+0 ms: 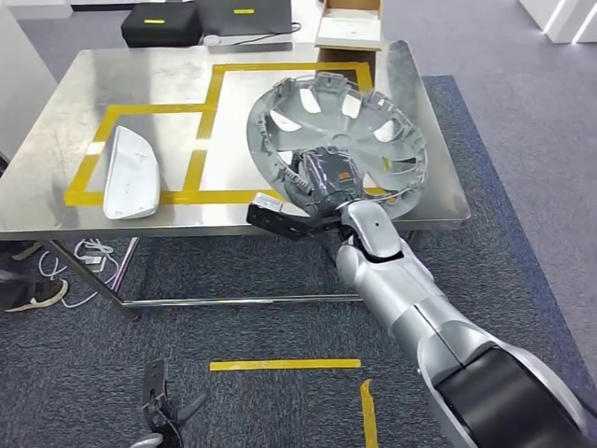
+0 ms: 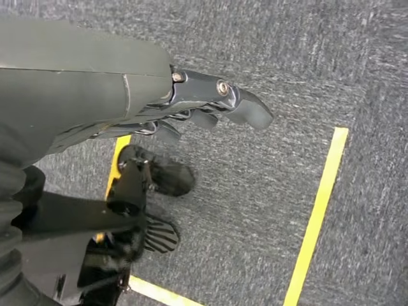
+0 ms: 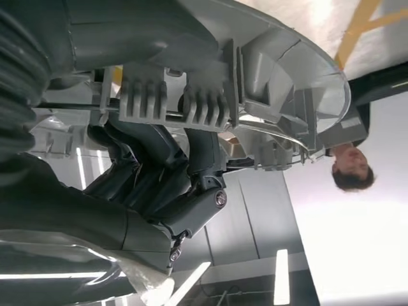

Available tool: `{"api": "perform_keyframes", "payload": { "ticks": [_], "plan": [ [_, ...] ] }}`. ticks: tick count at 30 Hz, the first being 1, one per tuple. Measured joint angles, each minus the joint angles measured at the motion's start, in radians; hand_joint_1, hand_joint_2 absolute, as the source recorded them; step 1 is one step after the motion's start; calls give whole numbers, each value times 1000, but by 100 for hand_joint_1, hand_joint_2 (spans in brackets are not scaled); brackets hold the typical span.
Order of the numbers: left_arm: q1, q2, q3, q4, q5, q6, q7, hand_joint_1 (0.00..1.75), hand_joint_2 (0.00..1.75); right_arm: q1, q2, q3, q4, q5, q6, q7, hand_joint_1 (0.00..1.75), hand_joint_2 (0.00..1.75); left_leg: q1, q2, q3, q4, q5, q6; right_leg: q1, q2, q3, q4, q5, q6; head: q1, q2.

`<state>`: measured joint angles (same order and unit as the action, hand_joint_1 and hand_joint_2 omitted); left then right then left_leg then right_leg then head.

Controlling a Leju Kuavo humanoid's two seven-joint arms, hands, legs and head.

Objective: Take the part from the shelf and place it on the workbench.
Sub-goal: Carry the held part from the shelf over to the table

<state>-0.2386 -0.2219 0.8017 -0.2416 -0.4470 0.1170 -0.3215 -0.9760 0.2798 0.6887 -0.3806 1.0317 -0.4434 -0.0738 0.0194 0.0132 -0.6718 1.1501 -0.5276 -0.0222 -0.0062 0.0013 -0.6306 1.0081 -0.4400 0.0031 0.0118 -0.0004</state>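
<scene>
A silver hubcap [image 1: 338, 131] with its ribbed inner side up hangs tilted over the right part of the steel workbench [image 1: 161, 84], reaching past the right side of the yellow tape outline. My right hand [image 1: 327, 182] grips its near rim from below the table's front edge. In the right wrist view the dark fingers [image 3: 163, 185] close around the hubcap's [image 3: 289, 83] clips. I cannot tell whether the hubcap touches the tabletop. My left hand [image 2: 202, 105] hangs over the grey carpet with its fingers stretched out and nothing in them.
A white curved part [image 1: 131, 175] lies on the workbench's left side. Black cases [image 1: 160, 23] and a cardboard box [image 1: 350, 23] stand beyond the far edge. Cables [image 1: 84, 257] and a person's shoe [image 1: 32, 294] lie by the left table leg. Yellow tape [image 1: 285, 364] marks the carpet.
</scene>
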Motion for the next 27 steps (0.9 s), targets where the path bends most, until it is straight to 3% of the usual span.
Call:
{"api": "perform_keyframes", "payload": {
  "ticks": [2, 3, 4, 7, 8, 9, 13, 15, 17, 18, 19, 20, 22, 23, 24, 27],
  "plan": [
    [1, -8, -2, 2, 4, 12, -5, 0, 175, 1, 24, 10, 2, -3, 2, -2, 175, 175, 0, -2, -57, 124, -50, -4, 0, 6, 4, 1, -3, -5, 0, 0],
    [2, -13, -2, 2, 7, 13, -9, 0, 175, 2, 33, 21, 2, -5, 3, -1, 175, 175, 0, -2, -75, 158, -53, -5, 1, 9, 6, 1, -5, -6, 0, 0],
    [3, -17, -3, 3, 11, 13, -15, 0, 175, 2, 40, 33, 1, -8, 3, 1, 175, 175, 0, -3, -78, 157, -37, -6, 1, 12, 8, 3, -7, -6, 0, 0],
    [5, -34, -3, 5, 23, 4, -37, 0, 175, -3, 55, 75, -7, -31, -5, 1, 175, 175, 1, -5, -19, -1, 70, -2, 3, 19, 12, 12, -17, 0, 0, 0],
    [5, -40, -4, 5, 26, 2, -42, 0, 175, -7, 60, 89, -9, -38, -12, -3, 175, 175, 1, -7, 1, -53, 87, 2, 5, 21, 9, 17, -20, 4, 0, 0],
    [6, -46, -4, 6, 29, 2, -44, 0, 175, -12, 62, 101, -10, -42, -20, -9, 175, 175, 0, -9, 11, -81, 90, 6, 7, 22, 5, 21, -22, 9, 0, 0],
    [16, -65, -4, 8, 40, 7, -40, 0, 175, -19, 67, 162, -28, -46, -47, -38, 175, 175, 1, -10, 17, -97, 82, 27, 6, 17, -10, 36, -36, 23, 1, 0],
    [17, -72, -5, 8, 41, 5, -37, 0, 175, -21, 68, 197, -45, -62, -49, -43, 175, 175, 3, -9, 20, -100, 83, 37, 5, 10, -49, 117, -83, 32, 4, 0],
    [18, -76, -7, 8, 41, 2, -37, 0, 175, -22, 69, 230, -57, -85, -49, -46, 175, 175, 3, -9, 20, -100, 82, 41, 4, 7, -111, 247, -135, 36, 6, 0],
    [20, -77, -8, 8, 41, 2, -37, 0, 175, -21, 69, 245, -60, -92, -49, -47, 175, 175, 2, -9, 21, -100, 82, 42, 4, 7, -134, 289, -143, 36, 5, 0],
    [21, -78, -10, 8, 41, 2, -37, 0, 175, -20, 69, 258, -63, -96, -49, -48, 175, 175, 1, -9, 22, -100, 82, 42, 4, 7, -141, 298, -134, 34, 6, 0],
    [21, -79, -11, 8, 41, 2, -37, 0, 175, -19, 69, 268, -67, -100, -49, -49, 175, 175, 0, -10, 24, -100, 81, 43, 5, 7, -128, 265, -106, 30, 6, 0],
    [21, -82, -13, 8, 41, 3, -35, 0, 175, -21, 70, 281, -74, -107, -51, -53, 175, 175, -2, -11, 28, -100, 79, 41, 8, 4, -62, 130, -40, 18, 5, 0],
    [21, -83, -14, 8, 41, 6, -31, 0, 175, -24, 71, 287, -76, -112, -54, -57, 175, 175, -4, -11, 29, -100, 78, 39, 11, 2, -31, 71, -21, 13, 5, 0],
    [20, -85, -16, 8, 41, 10, -25, 0, 175, -28, 72, 293, -77, -118, -59, -62, 175, 175, -5, -11, 28, -101, 79, 35, 14, 1, -12, 36, -15, 9, 5, 0],
    [18, -86, -22, 9, 41, 27, -13, 0, 175, -38, 74, 312, -79, -142, -71, -75, 175, 175, -4, -9, 29, -106, 80, 19, 13, 4, 1, 14, -15, 3, 4, 0]
  ]
}}
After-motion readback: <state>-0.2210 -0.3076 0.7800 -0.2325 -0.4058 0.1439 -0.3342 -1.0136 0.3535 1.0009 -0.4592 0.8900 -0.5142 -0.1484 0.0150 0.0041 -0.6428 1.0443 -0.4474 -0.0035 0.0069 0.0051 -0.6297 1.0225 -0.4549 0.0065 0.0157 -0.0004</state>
